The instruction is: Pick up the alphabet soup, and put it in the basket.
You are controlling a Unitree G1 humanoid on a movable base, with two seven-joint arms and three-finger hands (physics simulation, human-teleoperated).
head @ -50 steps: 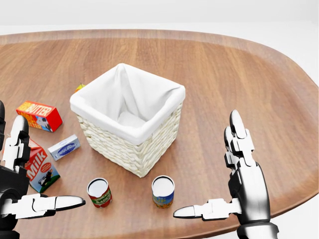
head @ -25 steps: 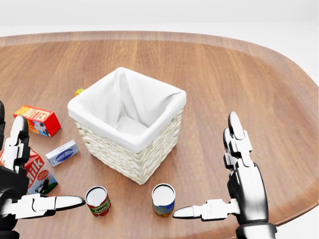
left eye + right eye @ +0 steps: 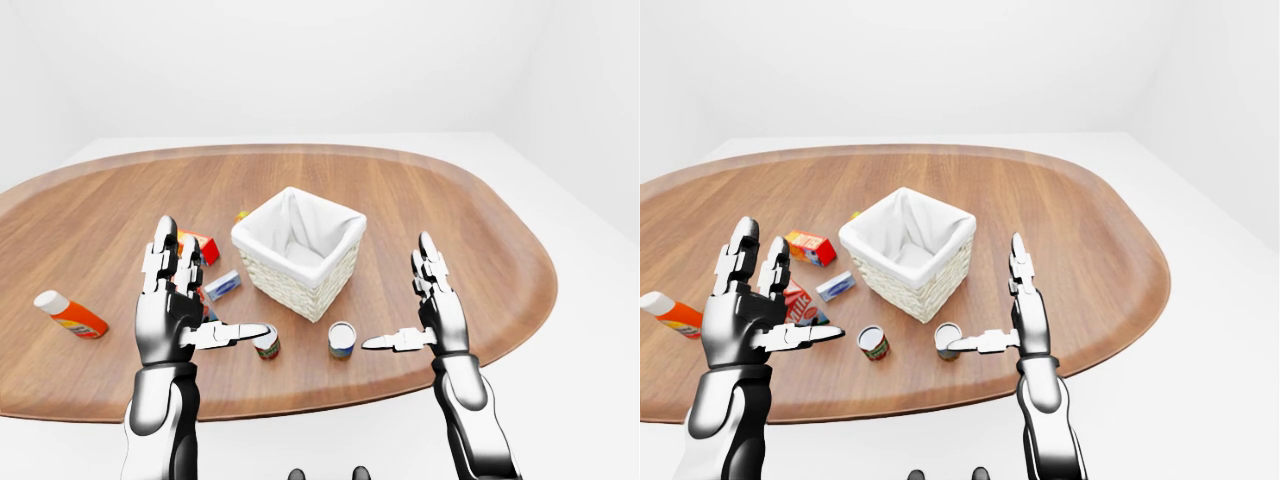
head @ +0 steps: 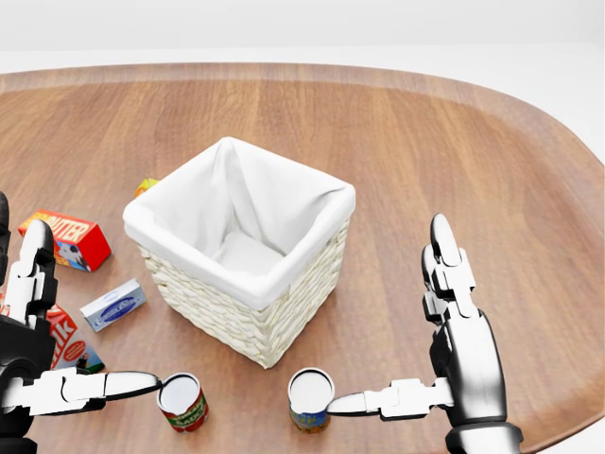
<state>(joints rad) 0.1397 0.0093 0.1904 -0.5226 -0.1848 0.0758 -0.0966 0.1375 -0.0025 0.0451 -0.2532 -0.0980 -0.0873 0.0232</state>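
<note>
The alphabet soup can (image 4: 310,401), with a blue and yellow label, stands upright on the wooden table near the bottom of the head view, just below the basket (image 4: 227,322). The basket is white wicker with a white cloth liner and nothing in it. My right hand (image 4: 389,322) is open to the right of the can, with its thumb tip still short of the can. My left hand (image 3: 205,290) is open at the lower left, with its thumb pointing at a red and green can (image 4: 182,402).
A milk carton (image 4: 66,340), a small blue and white box (image 4: 113,305) and a red butter box (image 4: 66,238) lie left of the basket. A ketchup bottle (image 3: 68,313) lies far left. A small yellow item (image 4: 146,186) peeks from behind the basket. The table's edge (image 3: 330,400) runs just under my hands.
The camera has moved closer, so the basket and both cans have slid down the head view toward my hands. My right thumb tip is still short of the soup can. Both hands stay open.
</note>
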